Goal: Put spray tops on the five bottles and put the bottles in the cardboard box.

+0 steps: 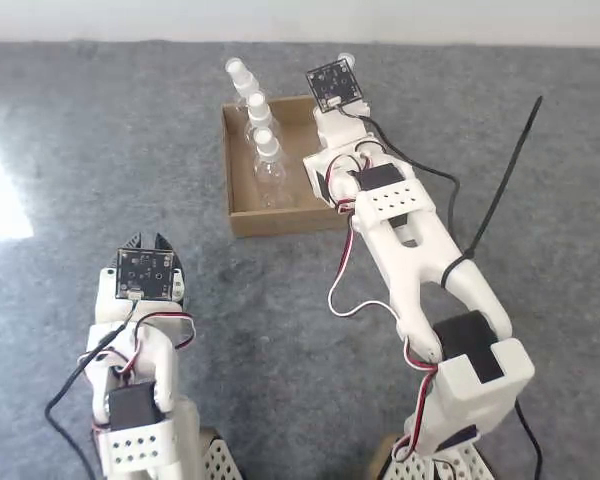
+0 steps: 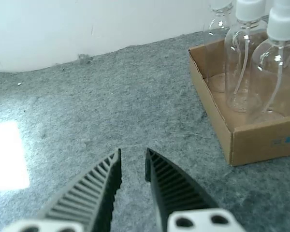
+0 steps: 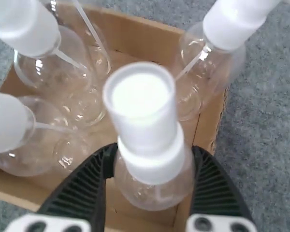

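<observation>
Judge the task nearly complete: three capped bottles [image 1: 264,150] stand along the left side of the cardboard box [image 1: 280,218], a fourth bottle [image 3: 234,24] stands at its far right, and the fifth bottle [image 3: 145,140], spray top fitted, is inside the near right corner. Your left gripper [image 2: 133,155] hovers over the table [image 1: 70,130], jaws narrowly apart, empty. Your right gripper [image 3: 153,151] clasps the fifth bottle's shoulders; only its release appears to remain.

The cardboard box [image 1: 242,215] is brown, shallow and open on top, and lies on grey felt. Clear round bottles [image 2: 241,67] w/ white spray tops [image 2: 250,8] stand upright in it, three in a row along one wall. The nearest bottle [image 3: 152,183] sits betw. the right gripper [image 3: 153,151] fingers.
</observation>
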You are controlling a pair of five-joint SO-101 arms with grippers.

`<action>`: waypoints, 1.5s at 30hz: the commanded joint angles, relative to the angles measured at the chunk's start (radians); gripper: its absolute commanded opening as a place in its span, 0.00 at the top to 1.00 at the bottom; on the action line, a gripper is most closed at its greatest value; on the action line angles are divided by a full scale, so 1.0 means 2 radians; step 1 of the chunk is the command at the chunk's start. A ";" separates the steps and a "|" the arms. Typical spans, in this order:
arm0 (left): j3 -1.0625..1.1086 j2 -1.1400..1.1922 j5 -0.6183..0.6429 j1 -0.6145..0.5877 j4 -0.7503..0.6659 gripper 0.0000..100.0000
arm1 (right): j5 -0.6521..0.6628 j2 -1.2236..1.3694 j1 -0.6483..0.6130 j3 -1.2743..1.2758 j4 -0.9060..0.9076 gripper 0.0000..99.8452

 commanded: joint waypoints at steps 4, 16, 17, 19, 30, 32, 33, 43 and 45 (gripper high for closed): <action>-0.003 -0.010 -0.004 -0.002 -0.011 0.92 | -0.002 -0.003 0.005 -0.030 0.003 0.80; -0.003 -0.010 -0.004 -0.002 -0.011 0.92 | -0.002 -0.003 0.005 -0.030 0.022 0.70; -0.003 -0.010 -0.004 -0.002 -0.011 0.92 | -0.002 -0.003 0.005 -0.030 0.022 0.69; -0.003 -0.010 -0.004 -0.002 -0.011 0.92 | -0.002 -0.003 0.005 -0.030 0.022 0.68; -0.003 -0.010 -0.004 -0.002 -0.011 0.92 | -0.002 -0.035 0.001 -0.031 0.068 0.65; -0.003 -0.010 -0.004 -0.002 -0.011 0.92 | -0.002 -0.040 0.001 -0.031 0.076 0.65; -0.003 -0.010 -0.004 -0.002 -0.011 0.92 | -0.002 -0.041 0.000 -0.030 0.079 0.65; -0.003 -0.010 -0.004 -0.002 -0.011 0.92 | -0.002 -0.043 -0.019 -0.031 0.106 0.65; -0.003 -0.010 -0.004 -0.002 -0.011 0.92 | -0.002 -0.046 -0.020 -0.031 0.109 0.65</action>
